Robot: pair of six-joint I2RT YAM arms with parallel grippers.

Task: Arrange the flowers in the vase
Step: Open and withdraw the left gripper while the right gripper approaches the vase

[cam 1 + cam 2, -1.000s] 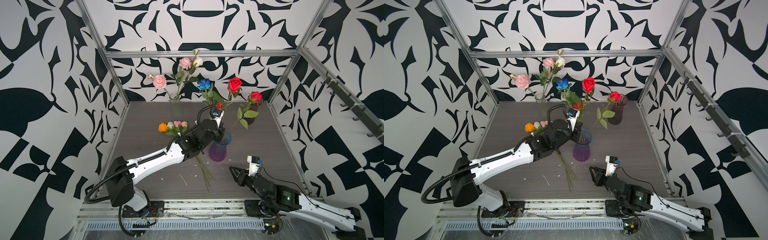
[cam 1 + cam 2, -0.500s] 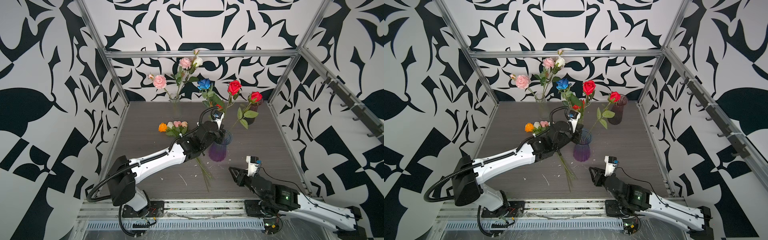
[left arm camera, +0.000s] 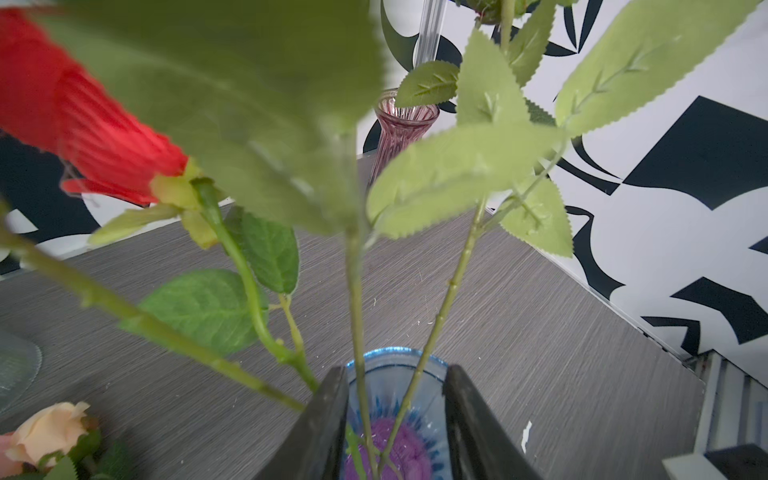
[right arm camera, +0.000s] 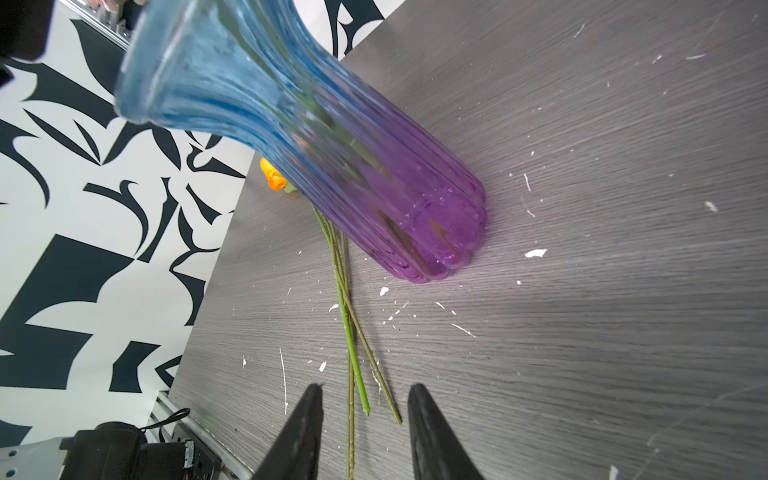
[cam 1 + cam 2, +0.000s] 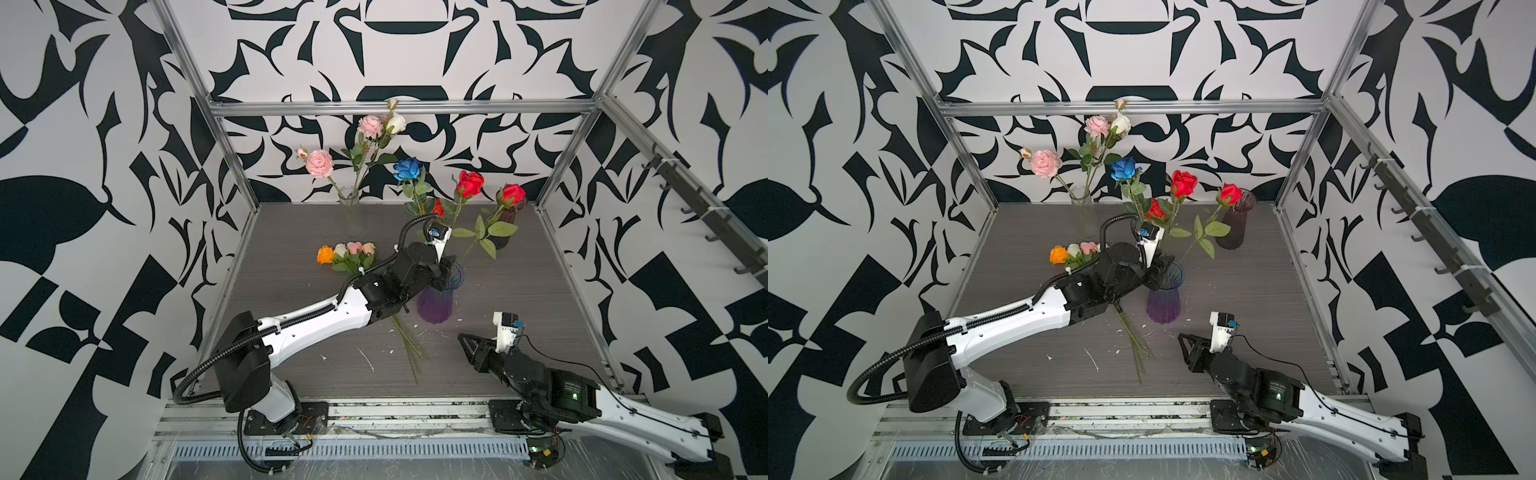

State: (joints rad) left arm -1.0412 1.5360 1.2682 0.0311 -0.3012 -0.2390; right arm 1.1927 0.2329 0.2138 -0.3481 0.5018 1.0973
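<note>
Now L gripper [image 3: 395, 370] jaws apart over vase [image 5: 1163, 305], flower stems [image 3: 354, 299] seemingly loose; R gripper [image 4: 365, 388] parted, empty.

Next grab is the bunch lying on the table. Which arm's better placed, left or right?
Right. The right end effector is open and empty, and the bunch's stem ends lie just ahead of its jaws. The left end effector is up at the rim of the blue-purple vase, among the stems standing in it.
</note>
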